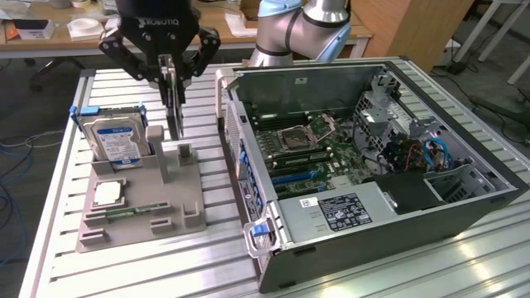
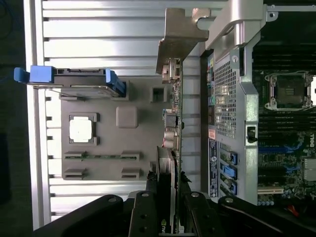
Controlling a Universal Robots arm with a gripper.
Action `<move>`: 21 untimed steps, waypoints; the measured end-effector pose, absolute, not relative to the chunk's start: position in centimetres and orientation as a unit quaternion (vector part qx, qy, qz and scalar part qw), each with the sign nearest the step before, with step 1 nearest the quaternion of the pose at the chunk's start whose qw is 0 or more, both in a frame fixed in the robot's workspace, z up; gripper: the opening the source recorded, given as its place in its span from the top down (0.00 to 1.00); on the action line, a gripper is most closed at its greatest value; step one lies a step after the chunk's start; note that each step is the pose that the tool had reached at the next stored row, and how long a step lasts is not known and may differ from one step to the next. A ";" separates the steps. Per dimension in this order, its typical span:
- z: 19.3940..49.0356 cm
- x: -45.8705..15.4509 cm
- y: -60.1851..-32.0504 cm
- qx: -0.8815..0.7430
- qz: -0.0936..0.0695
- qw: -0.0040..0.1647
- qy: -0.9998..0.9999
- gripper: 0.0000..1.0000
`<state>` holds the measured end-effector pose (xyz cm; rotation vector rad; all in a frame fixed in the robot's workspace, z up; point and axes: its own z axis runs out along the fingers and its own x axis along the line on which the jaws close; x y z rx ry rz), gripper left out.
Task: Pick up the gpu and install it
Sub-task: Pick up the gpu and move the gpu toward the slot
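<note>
1. Your end effector [image 1: 170,81] is closed narrow on the gpu [image 1: 175,118]. Its fingers [image 2: 150,200] pinch the two faces of the card at its upper edge.
2. The gpu hangs vertical, edge-on in the exterior view, over the grey parts fixture [image 1: 178,198]. It's just beside the hard drive [image 1: 116,141], which stands in its own slot. I can't tell whether the card's lower edge is clear of the fixture posts.
3. In the wrist view the board runs away from the fingers. The silver bracket [image 2: 181,37] is at the far end, and components stick out of one face.
4. The open PC case [image 1: 331,248] sits on the worktop [image 1: 166,267], to the exterior view's right of the fixture. The motherboard [image 1: 323,152] is exposed and its blue expansion slots [image 1: 294,176] are visible. The card is not installed yet.
5. Handling, my read: it's light, thin and stiff. One face is uneven, so it could pivot or slip in a two-finger pinch. It's also fragile, so don't flex it or side-load the edge contacts.
6. Grip spot: take bare board along the upper edge, off the black block and the components. The bracket end is probably heavier, so expect droop that way. I can't tell how far along the length you're holding it.
</note>
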<state>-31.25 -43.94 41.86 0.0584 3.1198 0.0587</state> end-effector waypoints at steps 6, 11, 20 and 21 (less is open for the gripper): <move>43.4 -31.2 -43.9 0.018 0.010 0.010 1.000 0.73; 43.4 -31.2 -43.9 0.018 -0.015 0.011 1.000 0.73; 43.4 -28.7 -43.9 0.018 -0.013 0.011 1.000 0.73; 43.4 -28.2 -43.9 0.018 -0.012 0.011 1.000 0.73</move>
